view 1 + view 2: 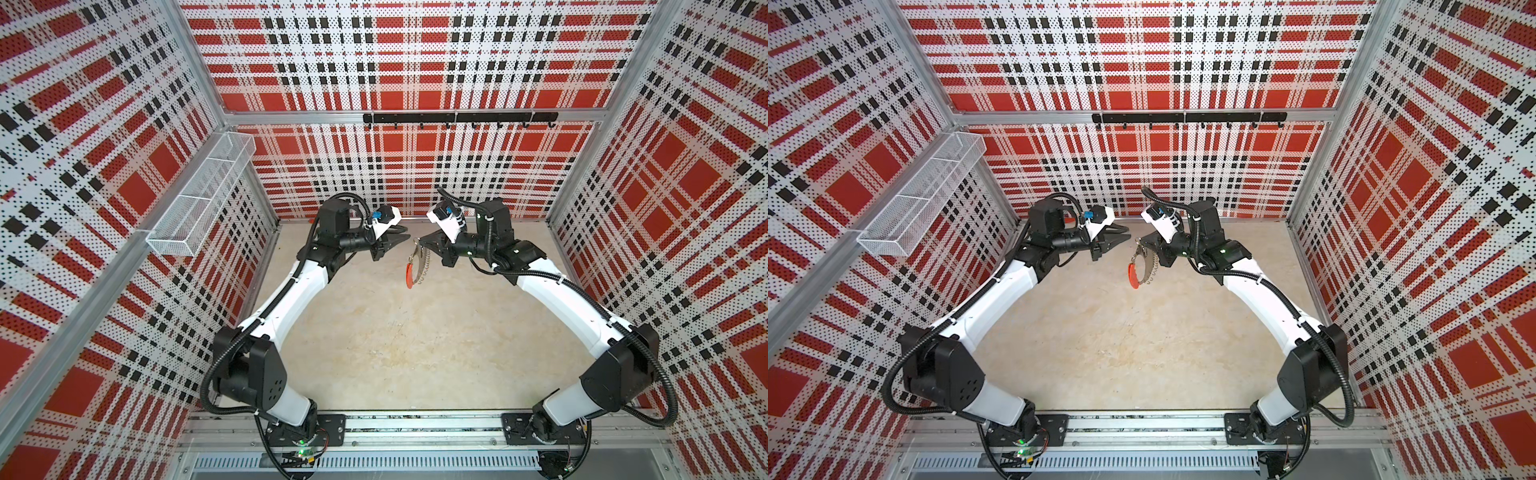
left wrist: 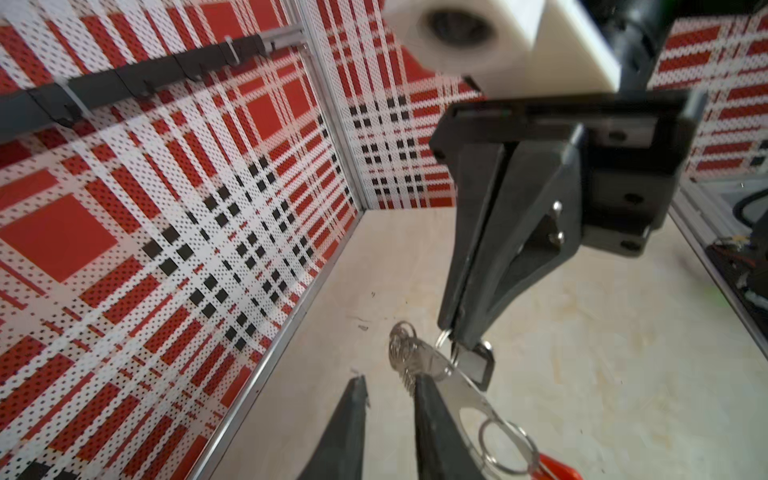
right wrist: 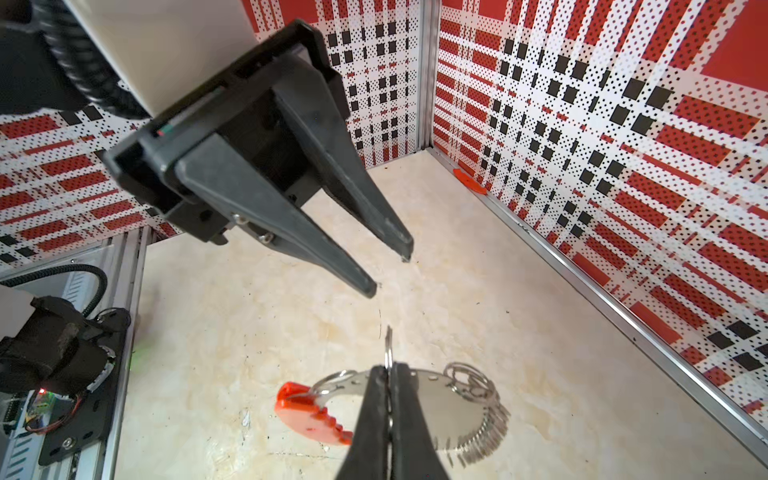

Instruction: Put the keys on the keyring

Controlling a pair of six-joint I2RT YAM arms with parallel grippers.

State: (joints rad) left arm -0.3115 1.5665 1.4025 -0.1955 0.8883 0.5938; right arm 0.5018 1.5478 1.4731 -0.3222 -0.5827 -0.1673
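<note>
leftward, wire basket (image 1: 203,192); keyring (image 1: 415,266) in right pincer (image 1: 417,241)

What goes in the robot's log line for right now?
left gripper: open, empty | right gripper: shut on keyring, held in air | keys: dangling at right gripper's tip | threaded: cannot tell

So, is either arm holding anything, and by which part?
The right gripper pinches the keyring by one small split ring at its top, the rest hanging below. The left gripper holds nothing.
</note>
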